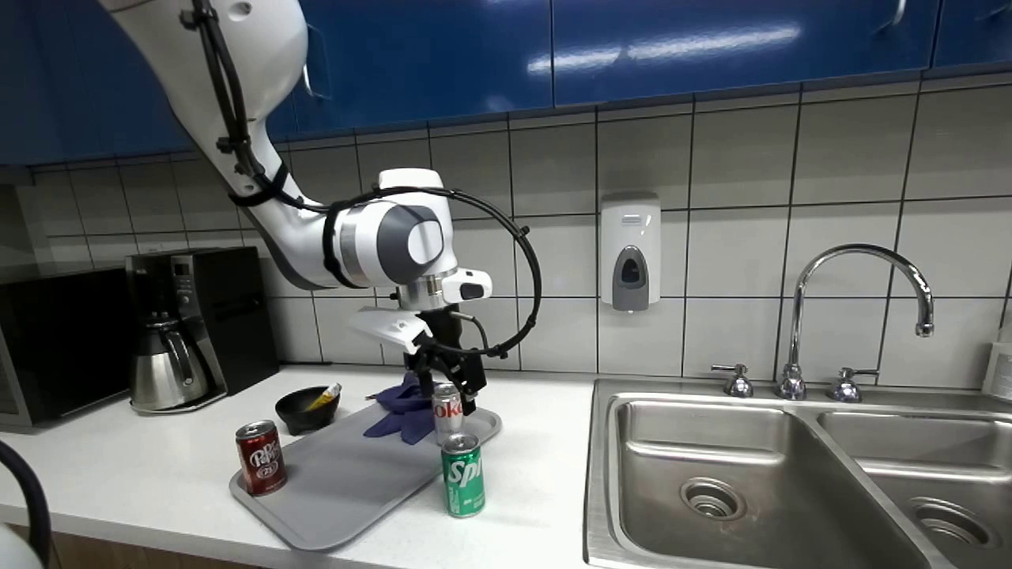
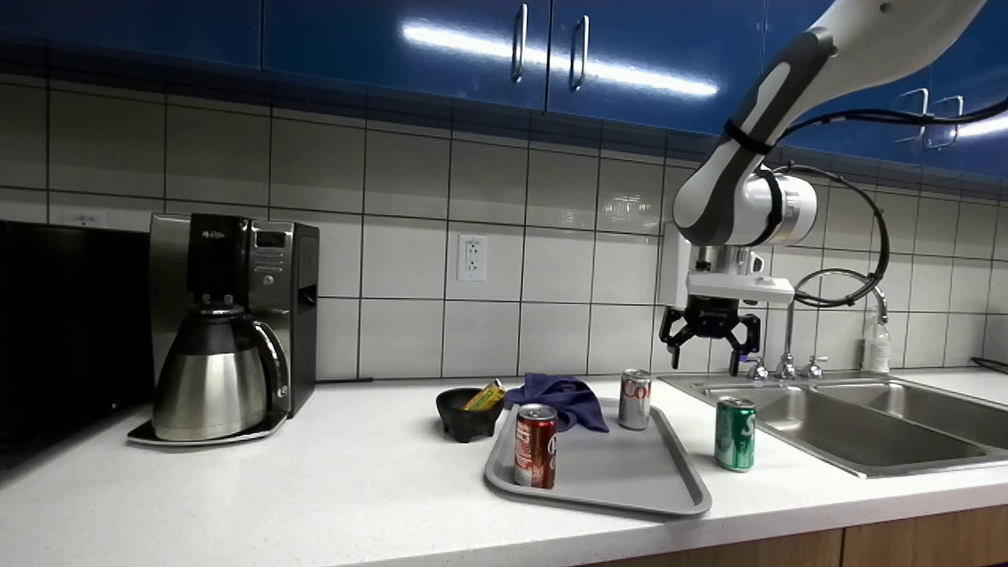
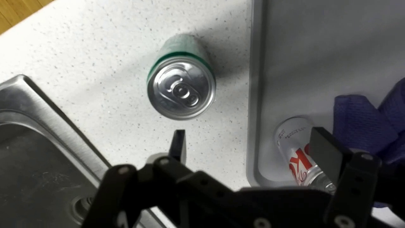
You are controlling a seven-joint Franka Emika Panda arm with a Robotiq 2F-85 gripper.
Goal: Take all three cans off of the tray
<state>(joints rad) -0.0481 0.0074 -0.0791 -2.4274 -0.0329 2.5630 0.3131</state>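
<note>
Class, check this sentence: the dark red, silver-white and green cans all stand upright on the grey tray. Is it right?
Not quite: the green can stands upright on the counter beside the grey tray, not on it. The wrist view shows a strip of counter between them. The dark red can and silver-white can do stand on the tray.

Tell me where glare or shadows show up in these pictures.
In both exterior views, bright streaks of glare lie across the blue cabinets; in an exterior view, highlights shine in the steel sink; in the wrist view, a soft shadow falls beside the green can, toward the tray.
</note>
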